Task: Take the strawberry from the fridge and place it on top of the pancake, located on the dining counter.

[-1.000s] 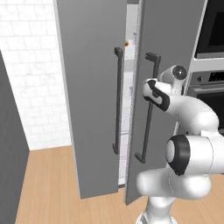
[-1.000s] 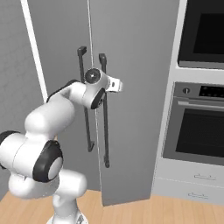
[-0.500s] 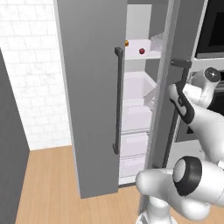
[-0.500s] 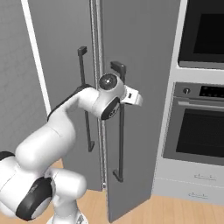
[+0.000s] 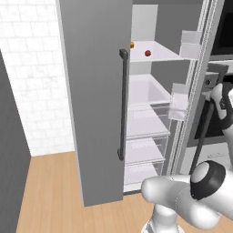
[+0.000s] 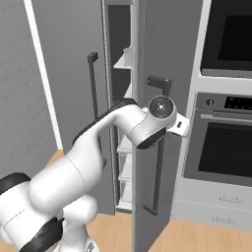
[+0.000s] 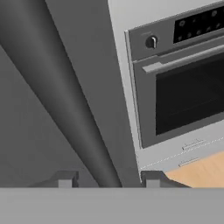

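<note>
- The fridge (image 5: pixel 98 91) stands tall and upright, its long axis vertical; its right door (image 6: pixel 157 59) is swung open, and the left door (image 5: pixel 91 113) is shut.
- Each door carries a long thin dark handle (image 5: pixel 122 104) that runs straight up and down.
- The strawberry (image 5: pixel 148 53) sits on the upper white shelf (image 5: pixel 157 51) inside the fridge, toward the middle of that shelf; it is too small and round to tell which way it points.
- A small orange ball (image 5: pixel 132 45) lies on the same shelf, to the left of the strawberry and apart from it, right by the edge of the shut door.
- Below the shelf are white drawers (image 5: pixel 145 123), stacked one above the other.
- The gripper (image 7: pixel 107 178) is at the open door's handle (image 7: pixel 65 100), which runs as a thick dark bar between the two fingertips (image 7: pixel 65 178); the jaws stand wide apart on either side of it, and I cannot tell whether they touch it.
- An oven (image 7: pixel 183 78) with a dark glass door stands just beside the fridge, to its right.
</note>
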Controlling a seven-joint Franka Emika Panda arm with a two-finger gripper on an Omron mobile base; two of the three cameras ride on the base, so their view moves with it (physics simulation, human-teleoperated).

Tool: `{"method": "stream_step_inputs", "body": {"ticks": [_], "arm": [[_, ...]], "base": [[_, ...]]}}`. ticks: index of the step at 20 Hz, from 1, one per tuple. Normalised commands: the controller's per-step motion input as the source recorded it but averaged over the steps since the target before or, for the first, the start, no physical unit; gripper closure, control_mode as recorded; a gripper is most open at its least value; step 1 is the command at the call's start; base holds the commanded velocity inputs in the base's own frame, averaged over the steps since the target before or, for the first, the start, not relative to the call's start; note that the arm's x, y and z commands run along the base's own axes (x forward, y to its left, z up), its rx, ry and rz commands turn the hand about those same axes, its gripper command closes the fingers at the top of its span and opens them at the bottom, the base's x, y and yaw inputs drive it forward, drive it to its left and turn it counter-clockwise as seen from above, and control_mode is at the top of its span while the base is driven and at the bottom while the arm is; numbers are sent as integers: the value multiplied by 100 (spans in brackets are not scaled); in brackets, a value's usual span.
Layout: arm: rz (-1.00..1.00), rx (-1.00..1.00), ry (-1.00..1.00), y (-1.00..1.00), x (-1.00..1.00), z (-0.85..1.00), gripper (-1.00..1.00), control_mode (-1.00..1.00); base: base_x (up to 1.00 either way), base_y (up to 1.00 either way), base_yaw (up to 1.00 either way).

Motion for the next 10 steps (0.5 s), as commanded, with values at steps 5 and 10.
{"method": "stream_step_inputs", "body": {"ticks": [5, 10], "arm": [[-3, -15, 4, 34, -97, 27, -100, -100], [11, -48, 15, 100, -48, -6, -100, -100]], "base": [[0, 0, 0], [0, 0, 0]]}}
